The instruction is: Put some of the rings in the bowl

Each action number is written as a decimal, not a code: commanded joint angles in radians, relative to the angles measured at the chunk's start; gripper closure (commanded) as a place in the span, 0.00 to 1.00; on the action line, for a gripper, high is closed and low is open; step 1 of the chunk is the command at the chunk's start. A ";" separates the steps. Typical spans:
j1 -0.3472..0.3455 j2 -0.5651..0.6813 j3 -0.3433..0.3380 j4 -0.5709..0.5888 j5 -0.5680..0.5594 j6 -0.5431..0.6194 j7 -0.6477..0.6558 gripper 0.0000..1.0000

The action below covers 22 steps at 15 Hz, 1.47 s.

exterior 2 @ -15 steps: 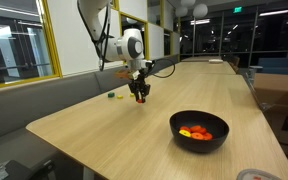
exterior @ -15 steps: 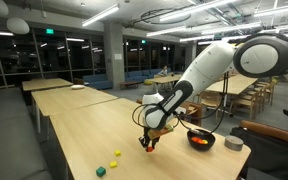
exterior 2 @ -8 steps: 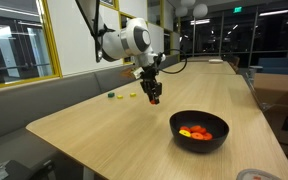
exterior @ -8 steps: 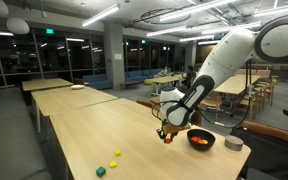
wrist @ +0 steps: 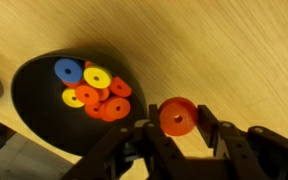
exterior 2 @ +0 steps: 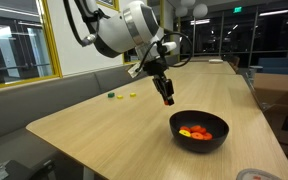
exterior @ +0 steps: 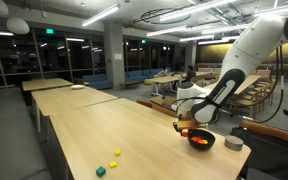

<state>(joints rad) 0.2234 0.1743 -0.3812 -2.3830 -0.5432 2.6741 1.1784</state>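
My gripper point(wrist: 178, 122) is shut on a red ring point(wrist: 178, 117), held flat between its two fingers above the wooden table. In the wrist view the black bowl point(wrist: 32, 115) lies to the left of the held ring, holding several rings point(wrist: 96, 92) in orange, red, yellow and blue. In both exterior views the gripper point(exterior 2: 168, 98) point(exterior: 184, 128) hangs just beside the bowl point(exterior 2: 198, 140) point(exterior: 201, 141), a little above its rim. A few small yellow and green pieces point(exterior: 111, 160) lie farther off on the table.
A grey round container point(exterior: 234, 144) stands beyond the bowl near the table's end. The light wooden table point(exterior 2: 104, 130) has a bench along one side. Other tables and chairs fill the room behind.
The arm has carried the red ring across the table from near the loose pieces to the bowl's side and risen a little. The gripper stayed shut throughout.
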 commanded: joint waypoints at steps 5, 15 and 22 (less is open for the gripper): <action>-0.191 -0.140 0.075 -0.107 -0.138 -0.009 0.215 0.75; -0.340 -0.062 0.125 -0.095 0.127 0.041 0.037 0.27; -0.338 -0.117 0.169 -0.114 0.385 -0.023 -0.279 0.00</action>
<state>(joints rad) -0.1077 0.1185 -0.2411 -2.4837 -0.2261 2.6935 1.0215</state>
